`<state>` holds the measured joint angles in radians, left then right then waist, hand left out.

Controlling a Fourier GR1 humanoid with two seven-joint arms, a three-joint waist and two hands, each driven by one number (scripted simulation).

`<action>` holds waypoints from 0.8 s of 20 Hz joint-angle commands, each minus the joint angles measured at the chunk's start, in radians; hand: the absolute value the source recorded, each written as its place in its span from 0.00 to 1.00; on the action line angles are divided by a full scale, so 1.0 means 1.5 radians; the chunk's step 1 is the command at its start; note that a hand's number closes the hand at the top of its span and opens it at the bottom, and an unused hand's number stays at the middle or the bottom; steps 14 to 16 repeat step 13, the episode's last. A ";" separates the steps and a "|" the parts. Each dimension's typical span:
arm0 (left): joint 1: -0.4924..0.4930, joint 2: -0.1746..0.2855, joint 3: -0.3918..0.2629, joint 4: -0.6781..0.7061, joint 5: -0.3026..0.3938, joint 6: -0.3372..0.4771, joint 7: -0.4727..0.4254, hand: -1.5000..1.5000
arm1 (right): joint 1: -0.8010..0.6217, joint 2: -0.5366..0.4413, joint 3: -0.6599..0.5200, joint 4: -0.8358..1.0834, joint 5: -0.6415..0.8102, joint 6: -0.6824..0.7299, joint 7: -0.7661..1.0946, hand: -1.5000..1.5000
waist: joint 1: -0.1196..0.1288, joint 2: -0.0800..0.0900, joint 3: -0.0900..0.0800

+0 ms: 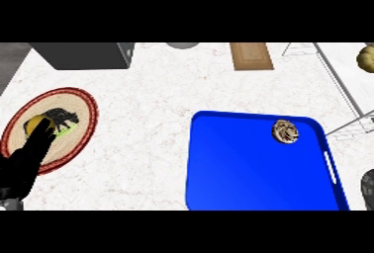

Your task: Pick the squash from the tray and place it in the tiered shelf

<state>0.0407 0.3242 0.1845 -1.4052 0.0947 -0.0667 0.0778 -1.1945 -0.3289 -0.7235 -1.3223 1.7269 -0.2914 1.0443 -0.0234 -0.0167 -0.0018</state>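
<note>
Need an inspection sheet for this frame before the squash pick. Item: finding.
Surface: white marbled counter.
Job's things: squash lies in the far right corner of the blue tray; wire tiered shelf at far right, beyond the tray.
Clutter: woven plate at left with a yellow-green item on it; wooden board, dark box and grey round object along the far edge; yellowish object by the shelf.
Hands: left hand open, straight fingers over the plate; right hand not in view, state unclear.
Cables: nothing seen.
Surroundings: grey area past the counter's far left corner.
</note>
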 commanded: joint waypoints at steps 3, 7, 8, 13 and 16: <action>0.020 -0.014 -0.003 0.000 -0.011 0.013 -0.008 0.50 | -0.021 0.061 0.071 -0.240 0.103 0.194 0.095 0.00 | -0.014 -0.009 -0.002; 0.029 0.003 0.016 -0.012 0.014 -0.006 0.005 0.50 | -0.024 0.112 0.091 -0.372 0.158 0.333 0.100 0.00 | -0.017 -0.014 -0.002; 0.000 0.014 0.024 0.005 0.009 0.003 0.015 0.50 | -0.028 0.140 0.102 -0.393 0.174 0.361 0.104 0.00 | -0.027 -0.014 -0.002; 0.018 -0.003 0.012 -0.007 0.001 0.010 0.009 0.50 | -0.063 0.185 0.175 -0.551 0.263 0.515 0.052 0.00 | -0.032 -0.020 -0.003; 0.018 -0.003 0.012 -0.007 0.001 0.010 0.009 0.50 | -0.063 0.185 0.175 -0.551 0.263 0.515 0.052 0.00 | -0.032 -0.020 -0.003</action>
